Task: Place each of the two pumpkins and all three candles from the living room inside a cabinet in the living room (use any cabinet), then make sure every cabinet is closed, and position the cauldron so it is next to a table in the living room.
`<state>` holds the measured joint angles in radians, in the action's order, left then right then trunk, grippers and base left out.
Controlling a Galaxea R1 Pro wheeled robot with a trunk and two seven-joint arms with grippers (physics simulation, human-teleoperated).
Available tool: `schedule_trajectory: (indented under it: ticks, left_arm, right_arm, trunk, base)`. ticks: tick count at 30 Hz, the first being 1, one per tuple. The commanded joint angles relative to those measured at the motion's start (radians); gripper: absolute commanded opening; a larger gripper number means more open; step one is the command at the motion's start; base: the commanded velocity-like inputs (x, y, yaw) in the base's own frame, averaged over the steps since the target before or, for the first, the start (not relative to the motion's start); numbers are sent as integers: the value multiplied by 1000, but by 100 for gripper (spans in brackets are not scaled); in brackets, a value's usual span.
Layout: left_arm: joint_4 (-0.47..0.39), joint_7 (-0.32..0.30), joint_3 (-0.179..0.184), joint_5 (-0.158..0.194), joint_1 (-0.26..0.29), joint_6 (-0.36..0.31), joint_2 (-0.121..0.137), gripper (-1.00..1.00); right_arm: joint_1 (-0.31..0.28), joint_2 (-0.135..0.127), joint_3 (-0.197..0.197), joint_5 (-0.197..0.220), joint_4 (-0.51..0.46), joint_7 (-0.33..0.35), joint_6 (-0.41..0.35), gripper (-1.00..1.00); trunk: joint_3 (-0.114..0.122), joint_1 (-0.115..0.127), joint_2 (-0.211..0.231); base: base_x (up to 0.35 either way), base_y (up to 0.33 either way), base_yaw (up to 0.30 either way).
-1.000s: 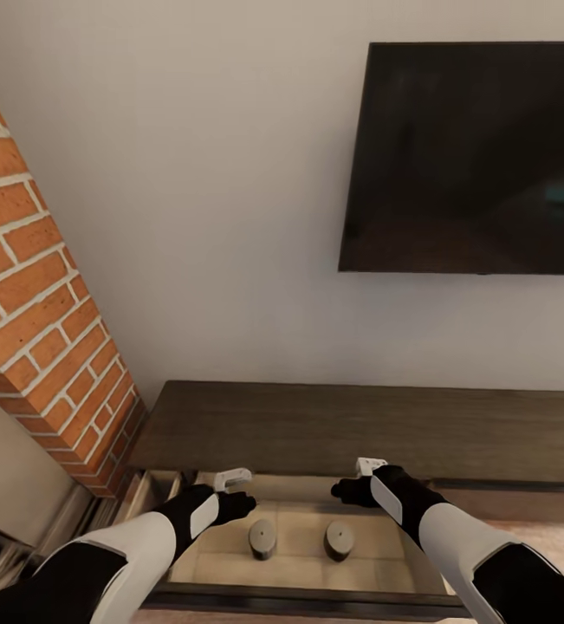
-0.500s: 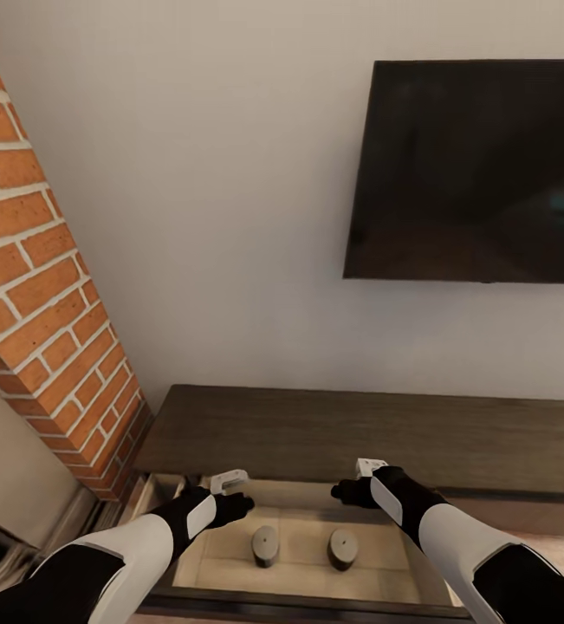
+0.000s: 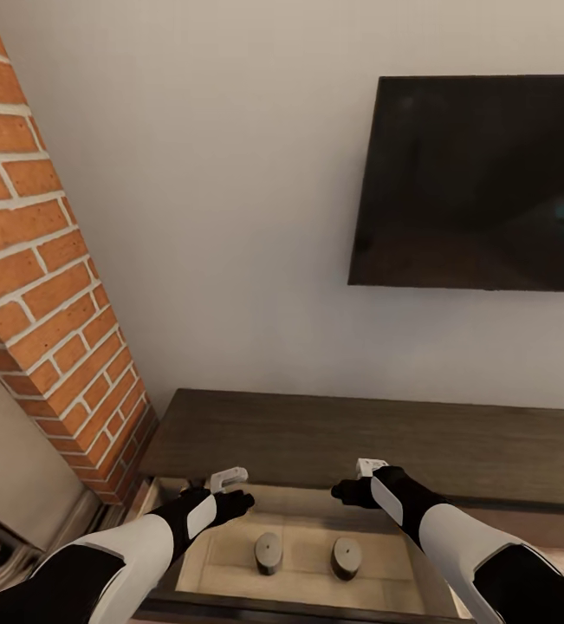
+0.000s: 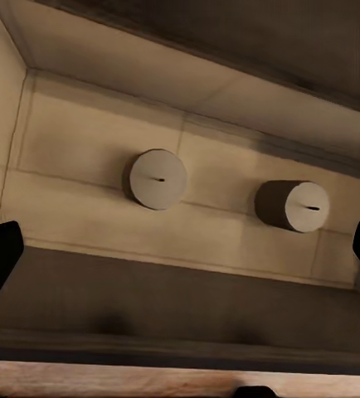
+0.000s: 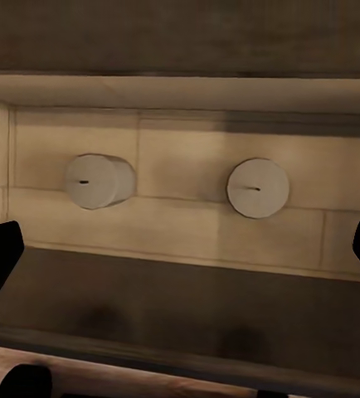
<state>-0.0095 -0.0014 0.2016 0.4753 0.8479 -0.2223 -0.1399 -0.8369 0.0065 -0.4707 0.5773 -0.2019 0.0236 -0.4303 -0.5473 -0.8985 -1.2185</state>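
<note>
Both claws, the left gripper (image 3: 234,487) and right gripper (image 3: 361,479), hover spread wide and empty over the open cabinet (image 3: 333,438). Two candles (image 3: 268,552) (image 3: 346,557) stand upright side by side inside it, apart from each other

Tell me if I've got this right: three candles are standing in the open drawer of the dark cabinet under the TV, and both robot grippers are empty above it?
Not quite: there are two candles, not three. The head view shows one candle and a second candle standing in the open drawer of the cabinet under the TV. The left gripper and right gripper are empty above it.
</note>
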Motion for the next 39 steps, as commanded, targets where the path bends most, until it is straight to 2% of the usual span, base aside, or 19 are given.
schedule_trajectory:
  ticks: [1,6,24,39]
  left_arm:
    - [0,0,9,9,0,8,0,100]
    - [5,0,9,9,0,29,-1,100]
    - [6,3,9,9,0,32,-1,100]
    - [15,3,9,9,0,32,-1,100]
  right_arm:
    - [-1,0,-3,-2,-1,2,-4,100]
    - [-1,0,-2,-2,-1,3,-4,100]
    - [-1,0,-3,-2,-1,4,-4,100]
    - [-1,0,-3,-2,-1,4,-4,100]
  trunk:
    - [1,0,-1]
    - [9,0,-1]
    - [38,0,-1]
    - [61,0,-1]
  base:
    - [0,0,61]
    - [0,0,30]
    - [-10,0,1]
    - [-257,0,0]
